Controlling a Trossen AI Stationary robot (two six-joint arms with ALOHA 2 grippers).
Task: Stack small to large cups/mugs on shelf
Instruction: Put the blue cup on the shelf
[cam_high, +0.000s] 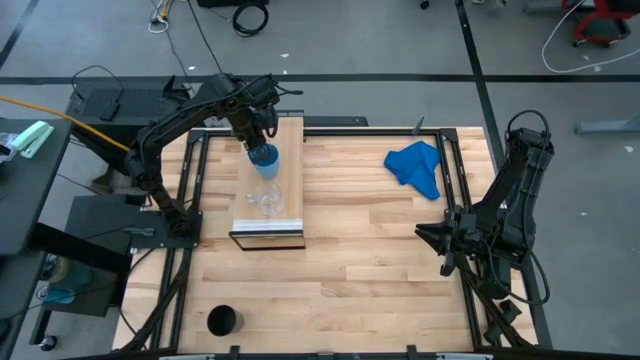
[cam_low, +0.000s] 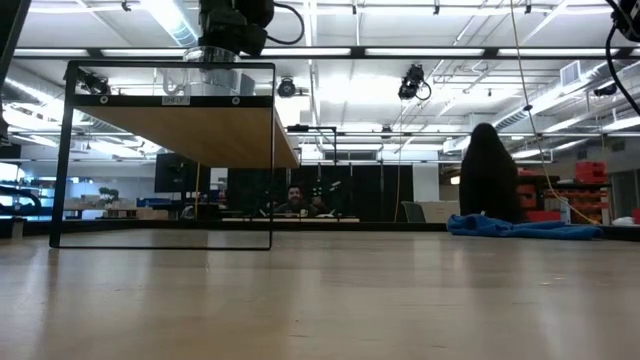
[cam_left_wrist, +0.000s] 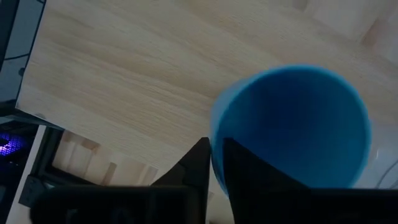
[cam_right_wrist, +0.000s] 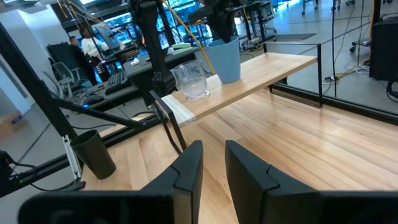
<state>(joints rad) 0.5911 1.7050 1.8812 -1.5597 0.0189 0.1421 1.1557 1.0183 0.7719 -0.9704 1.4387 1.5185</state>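
Observation:
The bright-blue cup (cam_high: 264, 157) stands upright over the far part of the light-wood shelf (cam_high: 285, 140), and my left gripper (cam_high: 257, 138) is shut on its rim from above. The small clear glass cup (cam_high: 268, 201) stands on its base on the shelf, nearer the shelf's front edge. The black cup (cam_high: 222, 321) stands on the table near the front left corner. My right gripper (cam_high: 428, 236) waits partly open and empty at the table's right side. My left gripper holds the blue cup by its rim wall (cam_left_wrist: 216, 163), one finger (cam_left_wrist: 245, 177) inside the cup and the other finger (cam_left_wrist: 196, 168) outside. The fingers point down from above. The cup is upright, its base (cam_right_wrist: 231, 78) at the shelf top; whether it rests there I cannot tell.
A crumpled blue cloth (cam_high: 417, 166) lies on the table at the far right. The shelf has a dark frame (cam_low: 272, 150) and stands raised above the tabletop. Bare butcher-block tabletop (cam_high: 380, 260) lies between the shelf and my right arm.

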